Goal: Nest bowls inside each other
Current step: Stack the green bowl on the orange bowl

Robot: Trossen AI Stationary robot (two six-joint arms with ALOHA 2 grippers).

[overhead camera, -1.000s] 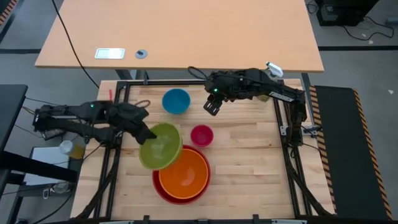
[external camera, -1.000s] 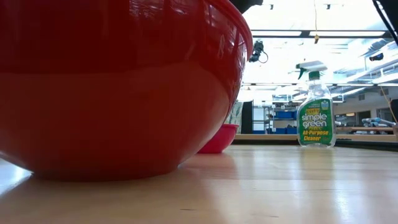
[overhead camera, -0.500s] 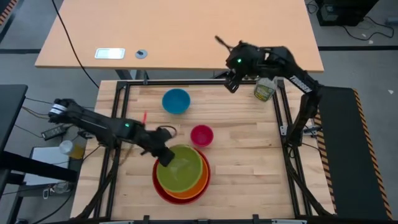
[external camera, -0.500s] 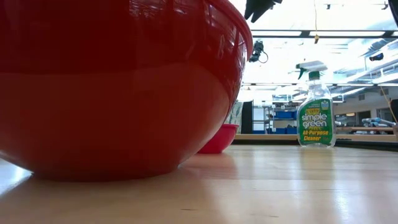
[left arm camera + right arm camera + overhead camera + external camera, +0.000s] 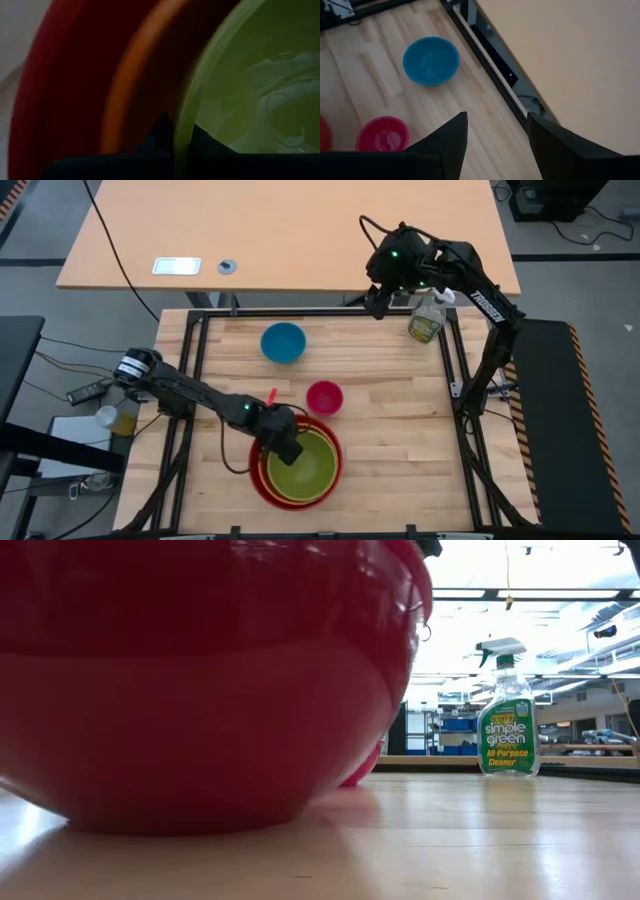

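The lime green bowl (image 5: 308,470) sits inside the orange bowl (image 5: 266,470), which sits inside the red bowl (image 5: 255,483) (image 5: 200,690) at the table's near middle. My left gripper (image 5: 288,450) (image 5: 179,136) is shut on the green bowl's rim. The blue bowl (image 5: 283,342) (image 5: 430,60) and the pink bowl (image 5: 324,397) (image 5: 382,134) rest apart on their bases farther back. My right gripper (image 5: 374,304) (image 5: 495,134) hangs open high over the table's far edge, with nothing between its fingers. My left gripper pinches the green bowl's rim (image 5: 181,125) on the bowl's left side. One finger (image 5: 201,139) is inside the bowl and the other finger (image 5: 160,131) is outside it, between green and orange walls. The fingers come steeply from above, slanting from the left. The bowl rests in the orange bowl.
A spray bottle (image 5: 427,320) (image 5: 508,720) stands upright at the far right corner. Black frame rails (image 5: 196,350) run along the table's sides. Bare wood lies to the right of the bowls. A light desk (image 5: 290,235) stands beyond the far edge.
My left gripper has gone right and down toward the near edge, carrying the green bowl from a tilted pose in the air into the orange bowl; the red bowl has shifted a little. My right gripper has risen and swung from beside the blue bowl to the far edge.
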